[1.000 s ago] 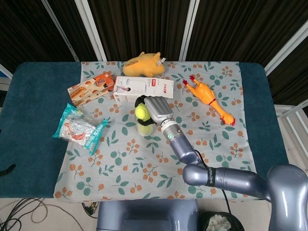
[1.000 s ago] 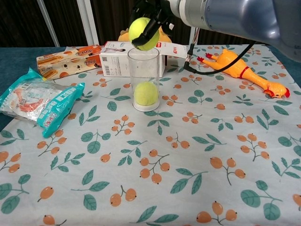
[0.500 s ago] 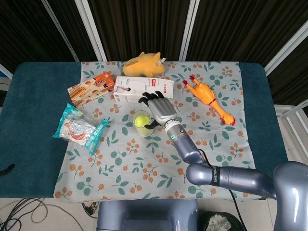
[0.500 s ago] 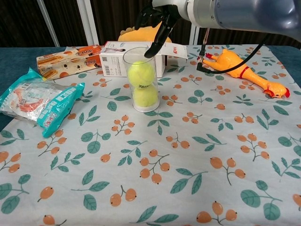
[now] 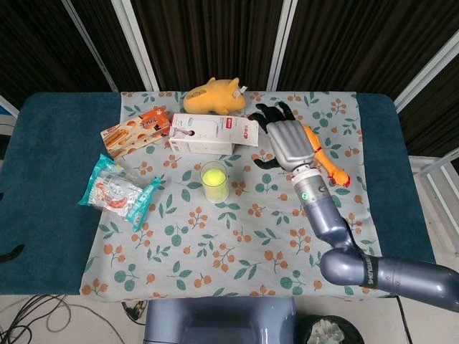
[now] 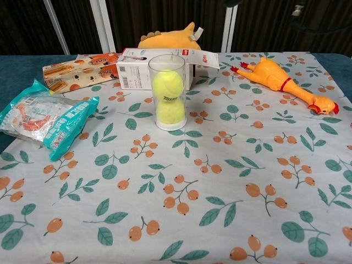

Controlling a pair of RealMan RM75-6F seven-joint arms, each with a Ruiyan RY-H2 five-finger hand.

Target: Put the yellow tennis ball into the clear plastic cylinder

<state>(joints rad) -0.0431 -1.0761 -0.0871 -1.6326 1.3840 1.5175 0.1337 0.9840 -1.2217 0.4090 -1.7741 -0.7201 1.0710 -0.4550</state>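
Note:
The clear plastic cylinder (image 6: 168, 91) stands upright on the flowered cloth, in front of a white box. Two yellow tennis balls are stacked inside it, the upper one (image 6: 168, 84) resting on the lower one (image 6: 170, 111). From above, the cylinder (image 5: 214, 182) shows a yellow ball (image 5: 213, 177) through its open top. My right hand (image 5: 288, 140) hovers with its fingers spread, holding nothing, well to the right of the cylinder and over the rubber chicken. It is almost out of the chest view. My left hand just shows at the left edge of the head view.
A white box (image 6: 157, 67) lies right behind the cylinder, with a yellow plush toy (image 5: 214, 96) beyond it. A rubber chicken (image 6: 280, 83) lies at the right. A snack box (image 5: 135, 130) and a teal snack bag (image 5: 117, 190) sit at the left.
My right hand let the ball drop into the cylinder onto the other ball, then opened and drew away to the right and back, almost leaving the chest view.

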